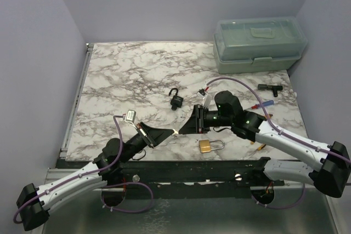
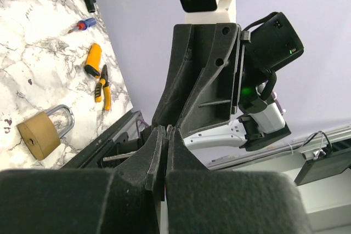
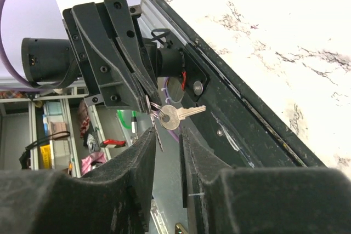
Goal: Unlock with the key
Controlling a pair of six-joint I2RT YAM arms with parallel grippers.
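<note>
Key (image 3: 178, 114): small, stiff, light, probably slick; up off the table between the arms | left gripper (image 3: 147, 102) pinches its ring end, blade toward 3 o'clock | right gripper (image 3: 167, 135) part-spread just below, holding nothing; you'd best grip the flat head | brass padlock (image 1: 210, 146) at key's 4 o'clock from above

Illumination is diffuse and even, from above the marble tabletop (image 1: 137, 75). Shadows on the tabletop are soft and short. In the right wrist view the tabletop is overexposed almost to white. The key (image 3: 178, 114) is sharp; the left gripper (image 2: 166, 135) and right gripper (image 3: 169, 135) are dark and blurred close to each lens.
</note>
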